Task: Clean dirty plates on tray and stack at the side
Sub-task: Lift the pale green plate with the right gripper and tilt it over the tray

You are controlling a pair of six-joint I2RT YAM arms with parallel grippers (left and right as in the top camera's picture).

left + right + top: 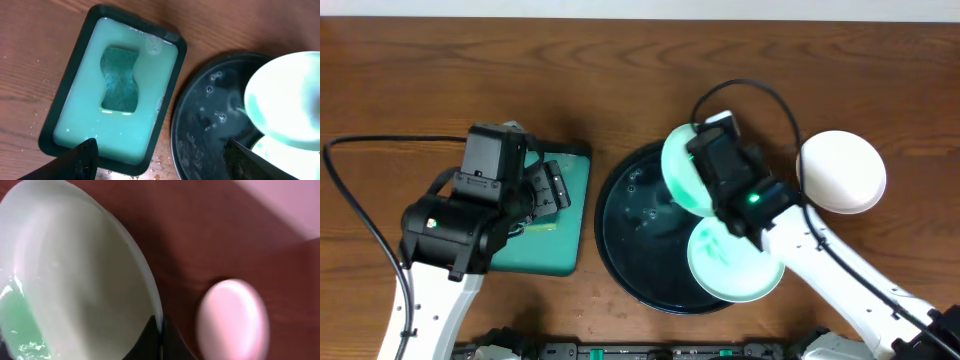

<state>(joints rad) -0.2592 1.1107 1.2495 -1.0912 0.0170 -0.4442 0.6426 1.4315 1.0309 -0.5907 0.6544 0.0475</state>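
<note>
Pinching tilted mint plate (678,172) by its rim with right hand (161,330) over black tray (620,235), far part; white plate (840,172) lying just right on table (420,80), nearer this hand. Holding left hand (162,162) spread above sponge (119,80).

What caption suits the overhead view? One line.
Right fingers hold a mint plate over the black tray; white plate sits aside.

A small teal-green rectangular tray (73,75) stands with a flat, pale green floor (127,135). A darker teal sponge (119,80), pinched at the waist, lies in the middle. A few bubbles (152,44) cluster at one corner, and tiny droplets (36,114) lie just outside its long wall.
</note>
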